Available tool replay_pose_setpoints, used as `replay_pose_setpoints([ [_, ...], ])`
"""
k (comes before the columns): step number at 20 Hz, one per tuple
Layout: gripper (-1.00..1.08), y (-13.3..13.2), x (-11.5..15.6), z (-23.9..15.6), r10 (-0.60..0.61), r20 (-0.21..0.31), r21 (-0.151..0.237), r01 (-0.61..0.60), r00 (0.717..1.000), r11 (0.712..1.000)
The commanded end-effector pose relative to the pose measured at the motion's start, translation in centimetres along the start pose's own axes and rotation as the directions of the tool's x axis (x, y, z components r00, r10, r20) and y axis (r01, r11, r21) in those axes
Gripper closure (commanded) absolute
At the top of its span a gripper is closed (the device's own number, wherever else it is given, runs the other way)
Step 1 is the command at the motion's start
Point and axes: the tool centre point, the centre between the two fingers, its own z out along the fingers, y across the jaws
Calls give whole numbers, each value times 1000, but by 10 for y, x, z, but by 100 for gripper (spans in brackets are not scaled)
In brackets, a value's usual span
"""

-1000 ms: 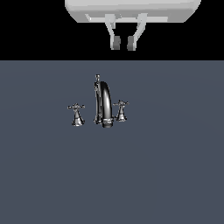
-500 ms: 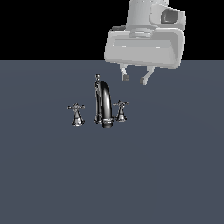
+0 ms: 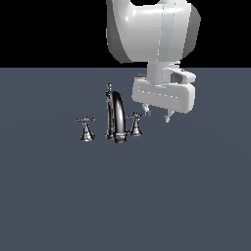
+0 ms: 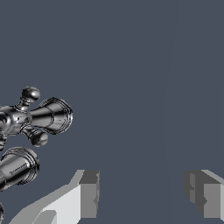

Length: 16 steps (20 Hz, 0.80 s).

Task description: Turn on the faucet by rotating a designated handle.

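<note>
Exterior view shows the small shiny chrome faucet [image 3: 115,120] standing on the flat dark grey surface [image 3: 125,196]. The white gripper [image 3: 156,114] hangs just beside its cross-topped handle [image 3: 135,122] on the exterior view's right, fingers apart and holding nothing.

Flat, even simulator light — sharp, shadowless; bright glints on the chrome faucet [image 3: 116,117].

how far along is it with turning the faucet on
Done: the approach; the hand hangs low beside the faucet, next to the handle on the exterior view's right. In hand: lining up; the wrist view shows the open fingers with only bare surface between them and that handle off to one side. Left: closing on a handle and rotating it.
</note>
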Motion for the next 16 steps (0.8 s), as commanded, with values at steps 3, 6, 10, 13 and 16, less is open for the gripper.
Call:
replay_pose_setpoints([
  [3, -39, -46, -7, 27, -34, -15, 34, 35, 999, 999],
  [6, -72, -20, 34, 49, -140, -81, -7, 140, 987, 990],
  [10, 64, 35, 120, 36, -167, -222, -68, 155, 961, 986],
  [13, -88, 6, 139, 40, 7, -285, -3, -8, 959, 1000],
  [16, -59, 20, 134, 44, -118, -280, -44, 110, 953, 993],
])
